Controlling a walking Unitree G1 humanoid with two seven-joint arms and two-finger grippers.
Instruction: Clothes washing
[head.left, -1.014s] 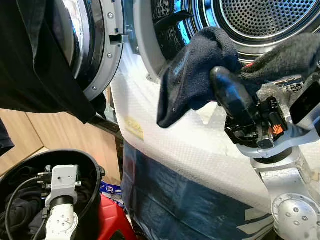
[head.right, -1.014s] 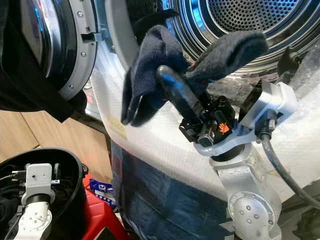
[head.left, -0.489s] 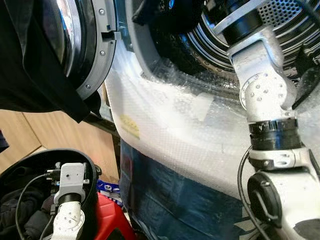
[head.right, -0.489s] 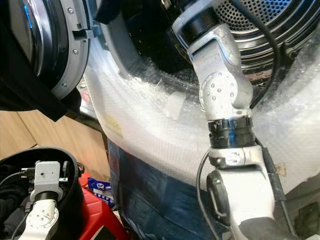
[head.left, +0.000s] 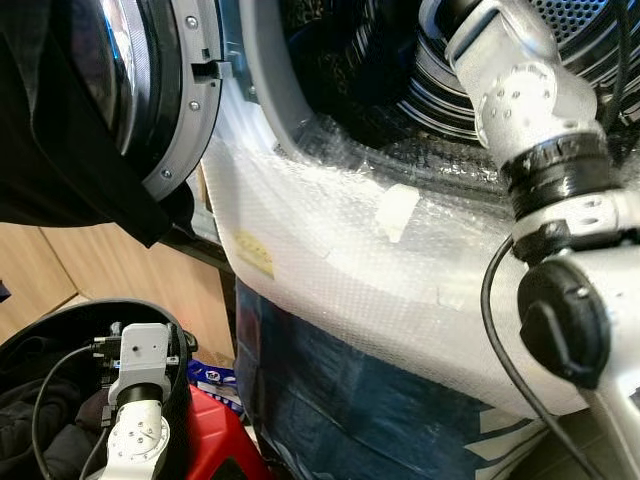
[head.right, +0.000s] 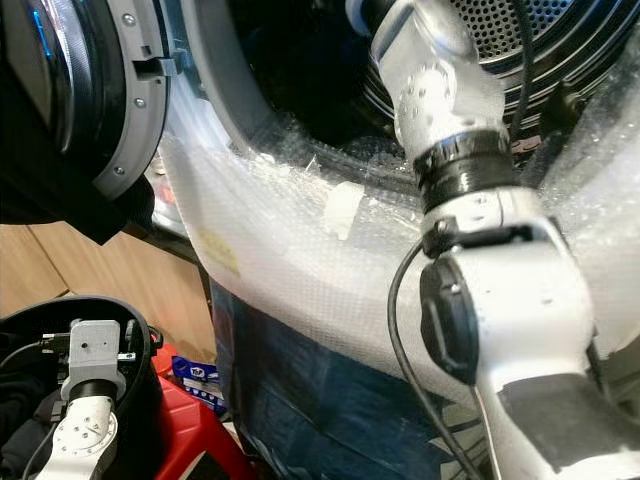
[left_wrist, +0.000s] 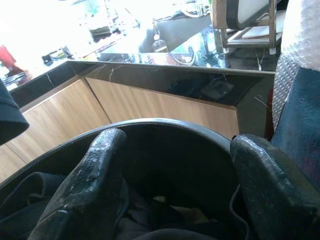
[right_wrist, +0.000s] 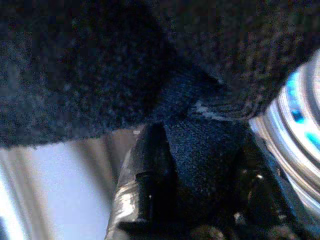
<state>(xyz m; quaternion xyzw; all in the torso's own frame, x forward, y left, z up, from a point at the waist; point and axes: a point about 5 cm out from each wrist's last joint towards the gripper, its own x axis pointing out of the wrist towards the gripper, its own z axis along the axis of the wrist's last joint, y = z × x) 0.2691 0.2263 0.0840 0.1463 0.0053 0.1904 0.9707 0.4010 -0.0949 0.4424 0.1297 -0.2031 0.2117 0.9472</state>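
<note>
My right arm reaches up into the washing machine's opening, toward the perforated steel drum. In the right wrist view my right gripper is shut on a dark blue knitted cloth, which drapes over its black fingers; the shiny drum wall is close beside it. My left gripper is open, its fingers hanging just above dark clothes inside a round black basket.
The round washer door stands open at the left with a black garment draped over it. Bubble wrap covers the machine's front below the opening. A red object sits beside the basket. Wooden cabinets lie behind.
My right arm has stretched up and forward, carrying the dark cloth from in front of the opening into the drum. The left arm has stayed over the basket.
</note>
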